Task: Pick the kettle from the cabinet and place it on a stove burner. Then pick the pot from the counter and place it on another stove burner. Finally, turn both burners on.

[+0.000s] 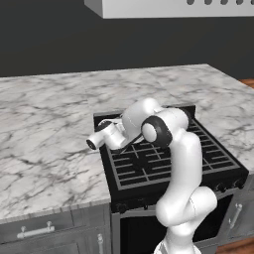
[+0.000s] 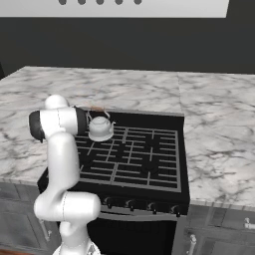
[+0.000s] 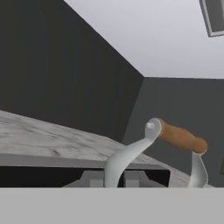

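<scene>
The small silvery kettle (image 2: pixel 100 128) stands upright over the stove's back-left burner grate (image 2: pixel 130 155). Its brown wooden grip (image 3: pixel 180 137) tops the thin arched handle

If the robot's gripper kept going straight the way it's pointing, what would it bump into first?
Most likely the kettle's handle: in the hand view its brown wooden grip arches right ahead of the gripper. The kettle sits on a rear stove burner beside the arm. How near the handle is cannot be told.

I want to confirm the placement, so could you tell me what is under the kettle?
The kettle sits over the black grate at the cooktop's back left corner. The burner beneath its base is covered by the kettle itself.
</scene>
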